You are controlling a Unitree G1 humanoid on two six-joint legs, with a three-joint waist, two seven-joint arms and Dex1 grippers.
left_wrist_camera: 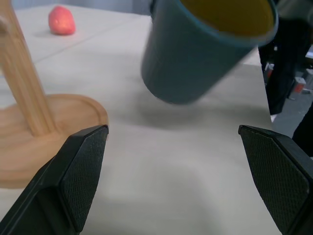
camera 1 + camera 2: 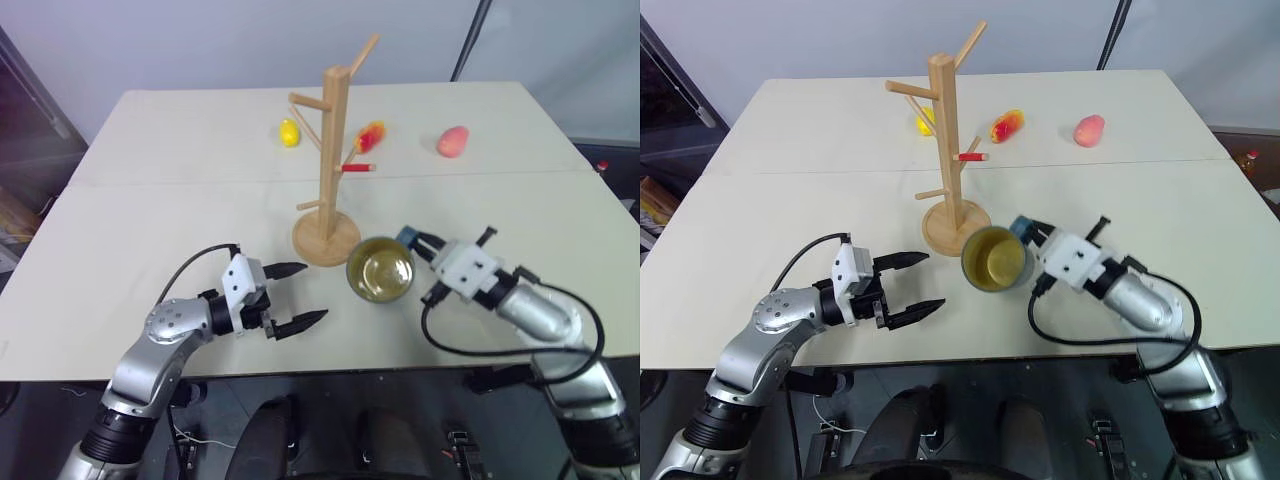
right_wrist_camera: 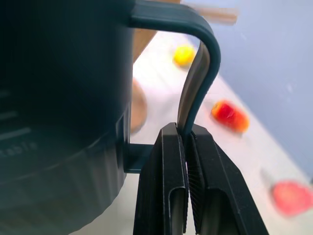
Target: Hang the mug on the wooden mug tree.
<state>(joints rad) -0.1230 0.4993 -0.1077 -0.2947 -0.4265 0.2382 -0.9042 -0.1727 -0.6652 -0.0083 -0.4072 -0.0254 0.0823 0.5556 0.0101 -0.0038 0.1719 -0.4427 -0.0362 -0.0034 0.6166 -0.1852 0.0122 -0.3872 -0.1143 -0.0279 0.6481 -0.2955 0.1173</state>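
Note:
My right gripper (image 3: 187, 142) is shut on the thin loop handle (image 3: 198, 73) of the dark teal mug (image 2: 380, 268). The mug hangs well above the table, tipped so its yellow inside faces up and toward me, right beside the wooden mug tree (image 2: 334, 150). The tree stands upright mid-table with several pegs angled upward. My left gripper (image 2: 313, 292) is open and holds nothing, low over the table to the left of the mug, pointing at it; in the left wrist view the mug (image 1: 195, 49) floats beyond the fingers (image 1: 80, 171).
Behind the tree lie a yellow fruit (image 2: 289, 132), an orange-red fruit (image 2: 370, 136) and a pink fruit (image 2: 452, 141). A short red stick (image 2: 358, 168) shows beside the post. The table's front edge (image 2: 330, 370) runs just below both grippers.

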